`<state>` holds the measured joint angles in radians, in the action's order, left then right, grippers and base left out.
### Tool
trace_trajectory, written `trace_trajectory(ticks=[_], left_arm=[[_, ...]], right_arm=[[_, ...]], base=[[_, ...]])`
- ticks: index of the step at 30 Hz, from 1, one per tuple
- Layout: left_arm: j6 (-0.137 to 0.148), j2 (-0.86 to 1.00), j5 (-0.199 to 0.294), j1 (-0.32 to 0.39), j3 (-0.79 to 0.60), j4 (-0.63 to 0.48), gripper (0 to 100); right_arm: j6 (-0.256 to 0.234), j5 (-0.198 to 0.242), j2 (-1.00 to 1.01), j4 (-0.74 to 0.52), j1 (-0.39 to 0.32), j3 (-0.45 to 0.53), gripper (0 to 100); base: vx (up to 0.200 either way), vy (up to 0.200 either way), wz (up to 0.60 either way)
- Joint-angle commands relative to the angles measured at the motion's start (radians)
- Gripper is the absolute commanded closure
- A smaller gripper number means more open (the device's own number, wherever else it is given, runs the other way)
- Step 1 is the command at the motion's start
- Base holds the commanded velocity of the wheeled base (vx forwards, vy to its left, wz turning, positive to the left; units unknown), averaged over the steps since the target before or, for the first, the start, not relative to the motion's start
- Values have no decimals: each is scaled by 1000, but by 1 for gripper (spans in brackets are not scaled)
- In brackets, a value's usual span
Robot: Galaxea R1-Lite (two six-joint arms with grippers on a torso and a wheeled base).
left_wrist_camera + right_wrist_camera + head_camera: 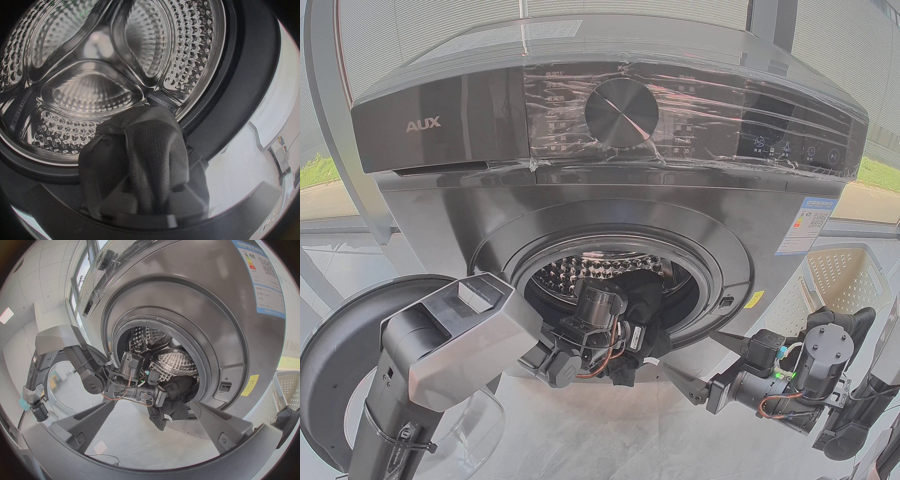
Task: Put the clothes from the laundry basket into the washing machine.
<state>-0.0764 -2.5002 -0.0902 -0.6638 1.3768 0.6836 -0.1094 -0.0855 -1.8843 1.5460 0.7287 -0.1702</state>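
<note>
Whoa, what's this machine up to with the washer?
A robot is loading laundry. Its left arm is at the mouth of the washing machine, with a dark garment partly in the drum and partly hanging over the rim. The right gripper hovers alongside, jaws open, near the laundry basket.

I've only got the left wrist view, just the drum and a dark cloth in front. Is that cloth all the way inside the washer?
Observer: No, the dark garment hangs partly out over the door rim, down the washing machine front.
Operator: Where is the right gripper?
Observer: The right gripper is open and empty, in front of the machine, right of the opening.
Operator: And the basket?
Observer: The laundry basket stands right of the machine, with a dark bundle, maybe clothing, at its rim.
</note>
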Motion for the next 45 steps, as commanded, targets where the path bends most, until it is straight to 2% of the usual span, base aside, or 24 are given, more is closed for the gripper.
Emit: trace_trajectory(ticks=[1, 2, 9, 12, 15, 16, 23, 30, 32, 33, 36, 45], left_arm=[[-3, -62, -6, 1, 57, 16, 100], [-5, -66, -13, 3, 71, 25, 100], [-20, -109, -138, 70, 277, 85, 100], [-40, -108, -154, 98, 332, 79, 100], [-45, -100, -155, 115, 332, 76, 100], [-45, -98, -155, 116, 331, 76, 0], [-65, -69, -155, 98, 274, 86, 0], [-60, 40, -138, 18, 67, 47, 0], [-60, 47, -135, 7, 44, 43, 0], [-60, 50, -117, -8, 16, 40, 0], [-62, 43, -92, -14, 1, 37, 0], [-63, -60, -92, -3, 57, 45, 0]], right_arm=[[0, 1, 1, 0, 3, 0, 0], [0, 1, 2, 0, 1, 0, 0], [0, 0, 4, 0, 3, -2, 0], [0, 0, 4, 0, 3, 0, 0], [0, 0, 4, 0, 3, -2, 0], [0, 1, 4, 0, 3, -2, 0], [0, 1, 2, 0, 3, -2, 0], [0, 1, 5, 0, 1, -8, 0], [0, 1, 5, 0, 3, -9, 0], [0, 1, 7, 0, 3, -9, 0], [0, 1, 7, 0, 3, -8, 0], [0, 6, 4, 0, 5, -9, 0]], base=[[0, 0, 0], [0, 0, 0], [0, 0, 0], [0, 0, 0], [0, 0, 0], [0, 0, 0], [0, 0, 0], [0, 0, 0], [0, 0, 0], [0, 0, 0], [0, 0, 0], [0, 0, 0]])
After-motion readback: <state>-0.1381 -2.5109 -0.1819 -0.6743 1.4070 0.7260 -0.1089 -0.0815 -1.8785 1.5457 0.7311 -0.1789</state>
